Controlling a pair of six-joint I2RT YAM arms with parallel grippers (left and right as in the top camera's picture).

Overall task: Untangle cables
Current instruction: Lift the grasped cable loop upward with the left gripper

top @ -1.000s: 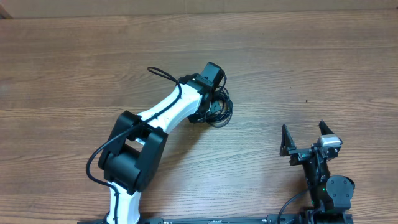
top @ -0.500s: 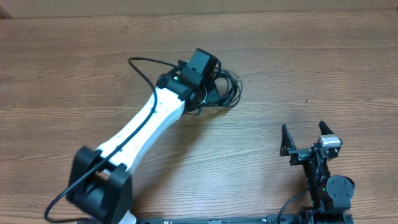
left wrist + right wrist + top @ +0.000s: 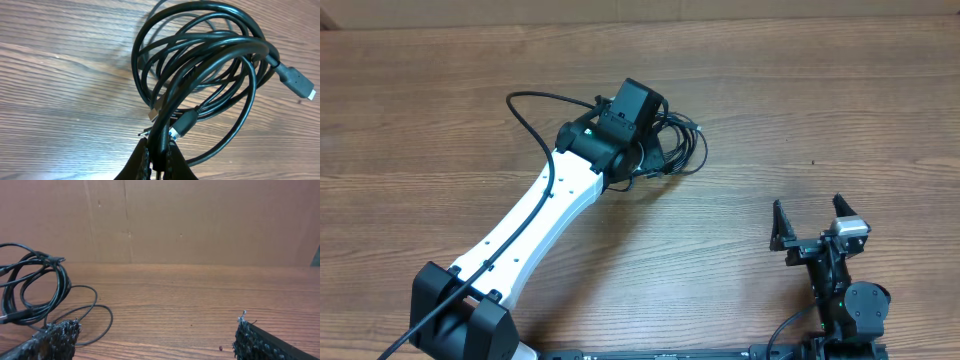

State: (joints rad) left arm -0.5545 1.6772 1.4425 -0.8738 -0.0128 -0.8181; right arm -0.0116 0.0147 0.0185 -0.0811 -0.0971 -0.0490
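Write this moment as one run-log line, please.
left gripper: shut on cables | cables: one tangled coil | right gripper: open, empty, away from coil | task: untangling not done

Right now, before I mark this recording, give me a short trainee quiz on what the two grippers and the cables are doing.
1. True or false: the right gripper is clamped on a cable.
2. Pick one. The left gripper is: A) open, clear of everything; B) shut on strands of the cable coil; C) out of every view.
3. In the left wrist view, the black plug with the metal tip sticks out past which side of the coil, left or right?

Key:
1. False. Its jaws stand open and empty, apart from the coil.
2. B.
3. Right.
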